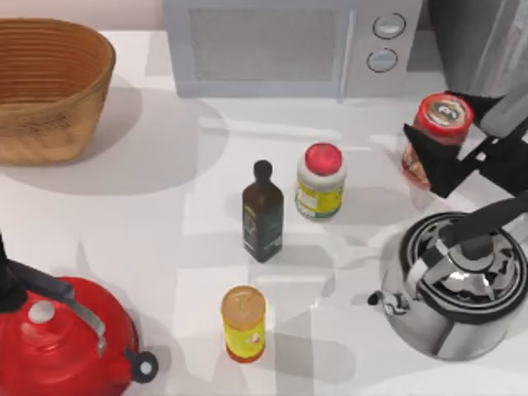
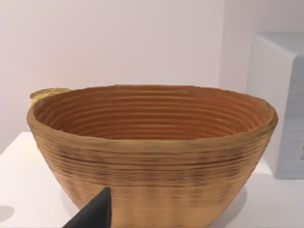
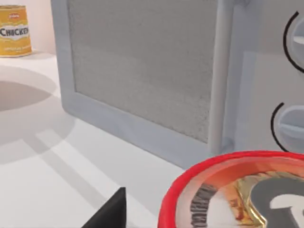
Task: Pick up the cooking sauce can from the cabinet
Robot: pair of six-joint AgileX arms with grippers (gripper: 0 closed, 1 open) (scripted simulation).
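Note:
The cooking sauce can has a reddish-orange body and a red top with a round white-and-dark mark. It hangs above the table at the right, just in front of the dark grey cabinet. My right gripper is shut on the can, with black fingers on its sides. In the right wrist view the can's red rim is close up beside one finger. My left arm is parked at the table's lower left edge.
A light grey microwave stands at the back centre and a wicker basket at the back left. Mid-table are a dark bottle, a white red-capped jar and a yellow can. A red kettle and a steel kettle sit in front.

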